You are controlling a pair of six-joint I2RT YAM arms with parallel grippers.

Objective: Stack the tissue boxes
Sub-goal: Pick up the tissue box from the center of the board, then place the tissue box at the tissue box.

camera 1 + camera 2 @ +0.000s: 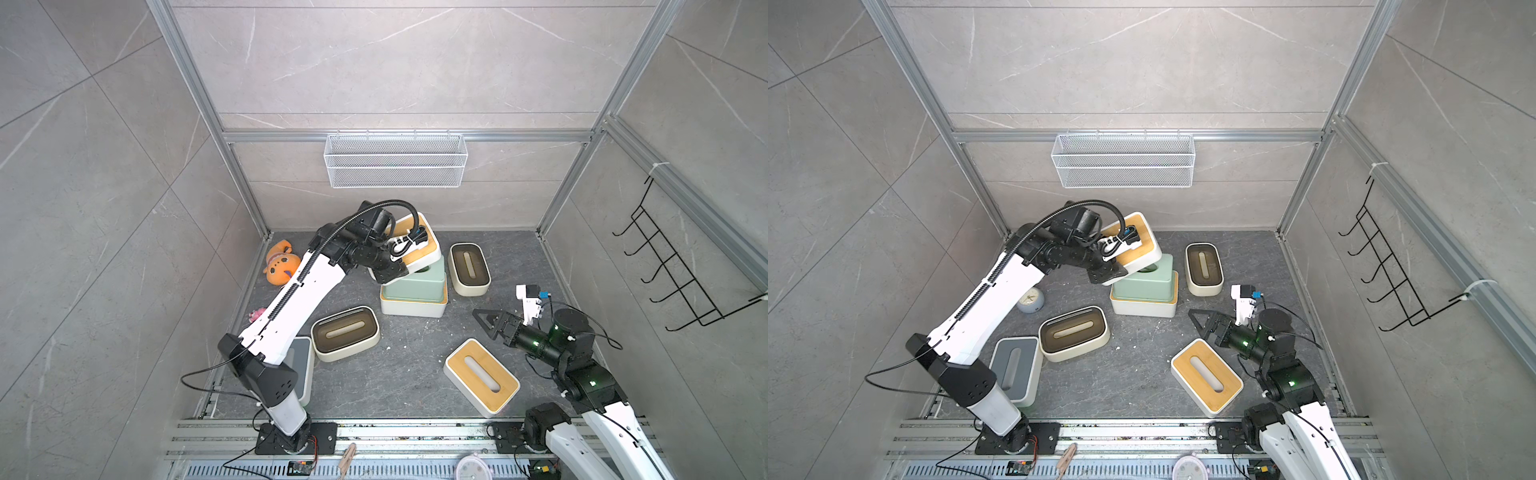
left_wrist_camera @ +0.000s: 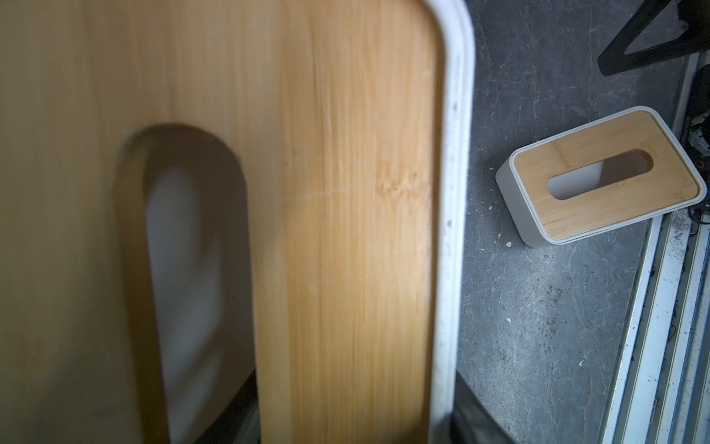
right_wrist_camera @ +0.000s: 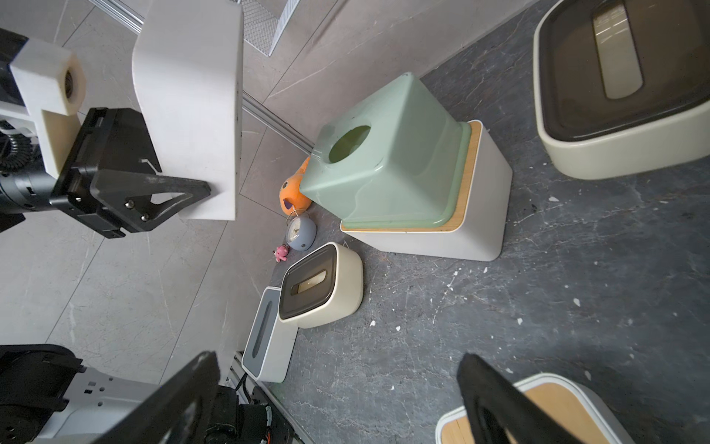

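Left gripper [image 1: 392, 269] pinches the white bamboo-lidded tissue box [image 1: 430, 249] by the strip of lid between slot and long wall, one finger apparently down the slot, the other outside. The shell looks stiff, hollow and light, and its smooth walls could pivot in so narrow a bite. It hangs tilted over the pale green box [image 1: 415, 284], which sits on the bottom bamboo-lidded box [image 1: 411, 309]. Right gripper [image 1: 488, 322] hovers spread and empty near the loose bamboo-lidded box [image 1: 482, 376].
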